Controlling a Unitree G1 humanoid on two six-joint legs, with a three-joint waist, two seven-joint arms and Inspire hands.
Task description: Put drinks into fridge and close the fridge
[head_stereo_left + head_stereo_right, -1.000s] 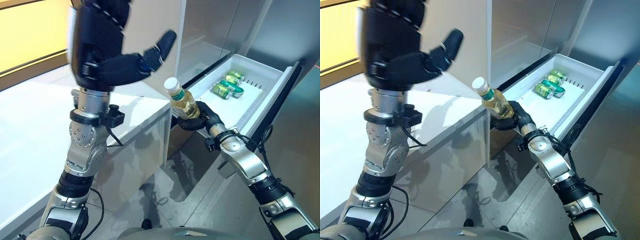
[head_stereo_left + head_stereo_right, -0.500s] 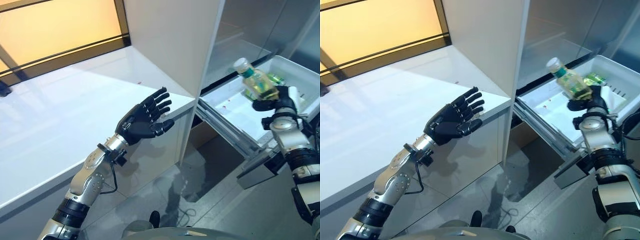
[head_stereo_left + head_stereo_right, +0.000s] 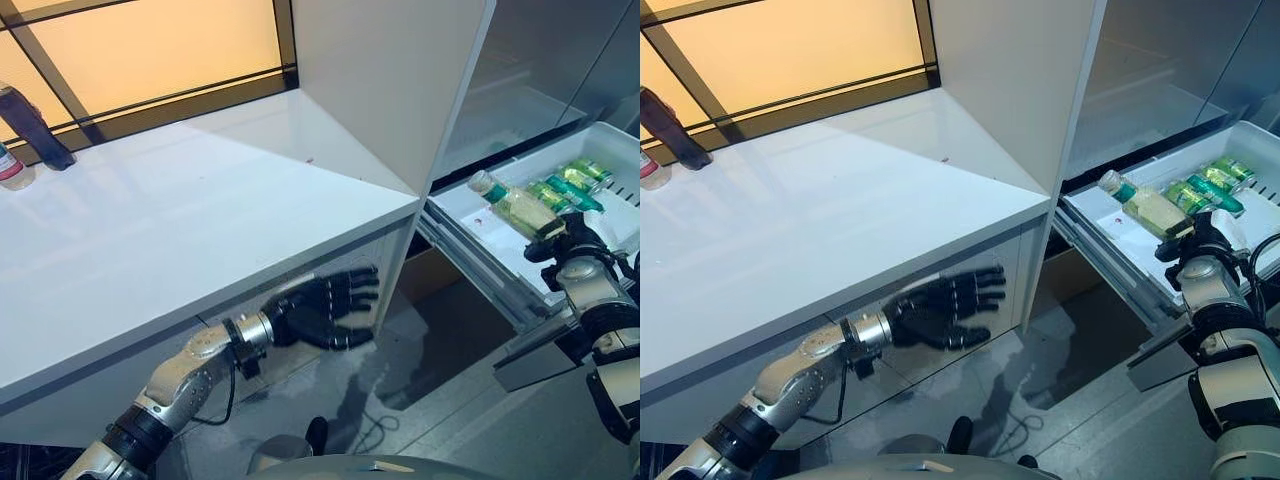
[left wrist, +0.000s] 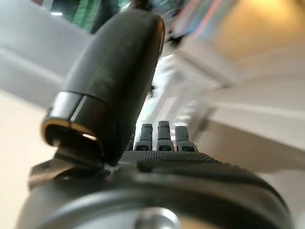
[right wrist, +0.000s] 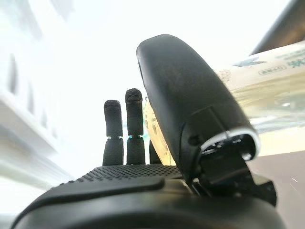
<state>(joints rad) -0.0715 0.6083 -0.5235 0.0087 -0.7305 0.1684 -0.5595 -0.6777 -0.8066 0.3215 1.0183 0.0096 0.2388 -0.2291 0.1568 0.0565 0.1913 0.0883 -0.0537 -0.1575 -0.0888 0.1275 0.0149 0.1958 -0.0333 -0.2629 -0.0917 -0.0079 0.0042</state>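
A clear bottle of yellow drink with a white cap lies tilted in my right hand, low over the open white fridge drawer. Its cap points away from the hand. In the right wrist view my thumb lies across the bottle, with the fingers on its other side. Green cans lie at the far end of the drawer. My left hand is open and empty, with straight fingers, below the counter's front edge; it also shows in the left wrist view.
A wide white counter runs along the left. A dark bottle and a small drink stand at its far left corner. A white upright panel stands between the counter and the fridge.
The camera has shifted. My left hand has dropped from above the counter to below its front edge. My right hand has tipped the bottle lower over the drawer.
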